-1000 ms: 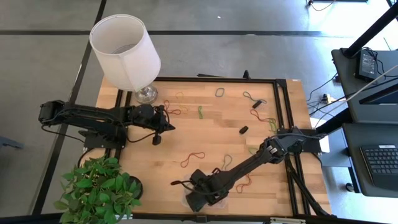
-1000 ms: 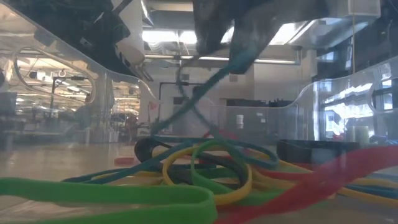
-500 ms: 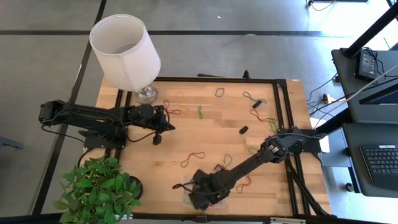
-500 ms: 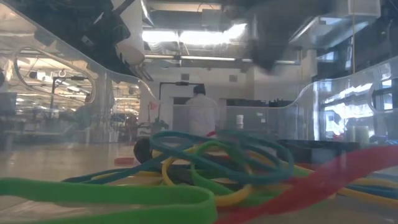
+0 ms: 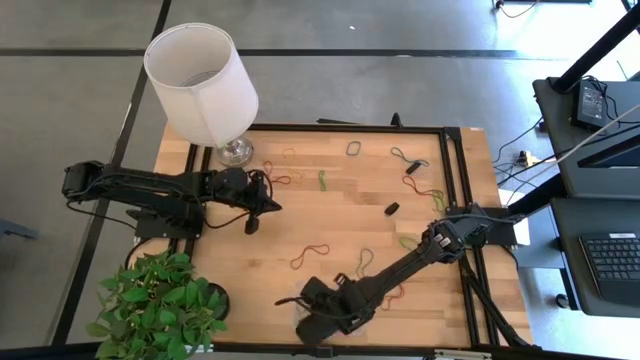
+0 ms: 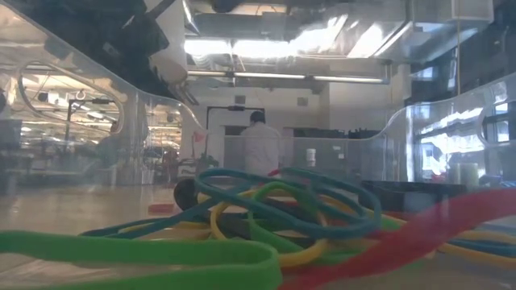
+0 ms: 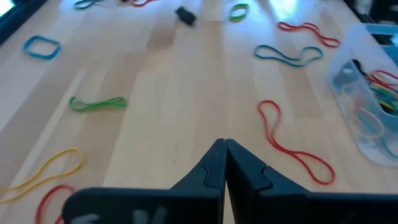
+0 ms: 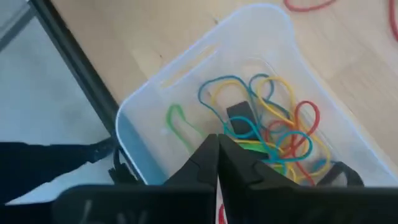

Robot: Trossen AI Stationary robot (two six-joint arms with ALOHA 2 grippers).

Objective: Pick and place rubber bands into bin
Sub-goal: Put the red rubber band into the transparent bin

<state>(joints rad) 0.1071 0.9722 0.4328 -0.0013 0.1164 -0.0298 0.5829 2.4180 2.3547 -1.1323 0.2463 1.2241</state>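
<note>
Fingers of the right gripper (image 8: 217,144) are being kept pressed together and empty above the small clear plastic bin (image 8: 155,99) at the table's (image 5: 330,215) front edge, where a tangle of coloured rubber bands (image 8: 273,130) is lying. Other thin loops, such as a long red band (image 7: 292,146), are scattered well apart on the wood. The left gripper (image 7: 224,163) is being held pinched shut over mid-table. Judged next: the fingers should be reopened before descending over one single loop.

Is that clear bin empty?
No. The bin holds a tangle of rubber bands in blue, yellow, red and green.
</note>
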